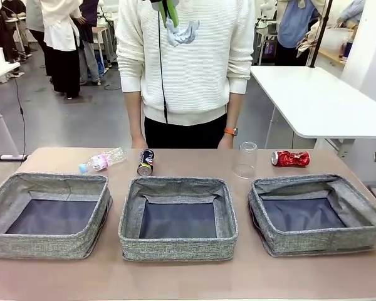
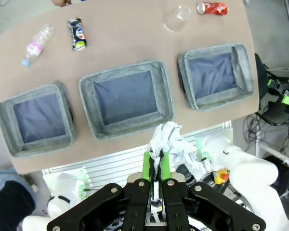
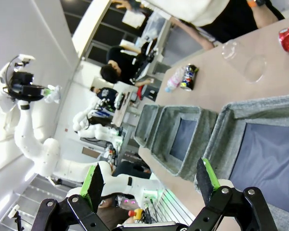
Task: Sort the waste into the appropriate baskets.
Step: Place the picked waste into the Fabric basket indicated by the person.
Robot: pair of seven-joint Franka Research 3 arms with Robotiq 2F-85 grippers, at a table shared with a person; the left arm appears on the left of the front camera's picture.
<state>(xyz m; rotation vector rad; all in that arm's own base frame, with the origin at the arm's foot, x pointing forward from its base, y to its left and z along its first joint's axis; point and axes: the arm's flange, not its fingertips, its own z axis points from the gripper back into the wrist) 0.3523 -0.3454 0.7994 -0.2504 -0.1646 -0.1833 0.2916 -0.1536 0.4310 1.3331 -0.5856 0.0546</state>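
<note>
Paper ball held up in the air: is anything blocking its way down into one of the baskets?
Nothing visible does. The left gripper holds the paper ball high above the three baskets, whose tops are open. The dark can, red can, bottle and cup lie beyond them, out of the way.

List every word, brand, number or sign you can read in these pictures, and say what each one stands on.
No text here can be read for sure.
On the dark can: coloured print, too blurred to read.
On the bottle: a pink label, too small to read.
On the red can: crushed, print unreadable.
On the paper ball in the left gripper: no print to be seen.
</note>
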